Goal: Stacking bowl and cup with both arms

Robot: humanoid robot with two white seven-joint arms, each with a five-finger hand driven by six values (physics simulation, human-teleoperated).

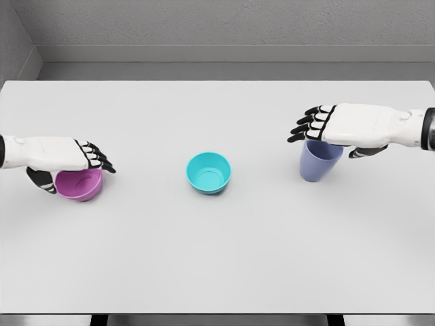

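A magenta bowl [81, 186] stands at the table's left, partly covered by my left hand [73, 170]. That hand lies flat over the bowl's rim, fingers stretched to the right and thumb down by its left wall, holding nothing. A teal bowl [209, 172] sits upright in the middle, untouched. At the right stands a periwinkle cup [318, 163], its rim hidden under my right hand [327, 140]. The right hand hovers palm down over the cup, fingers straight and pointing left, thumb hanging beside the cup's right side.
All three vessels rest on a white table [217, 258] in a rough row. A grey wall runs behind the table's far edge, and the near edge shows at the bottom of the view.
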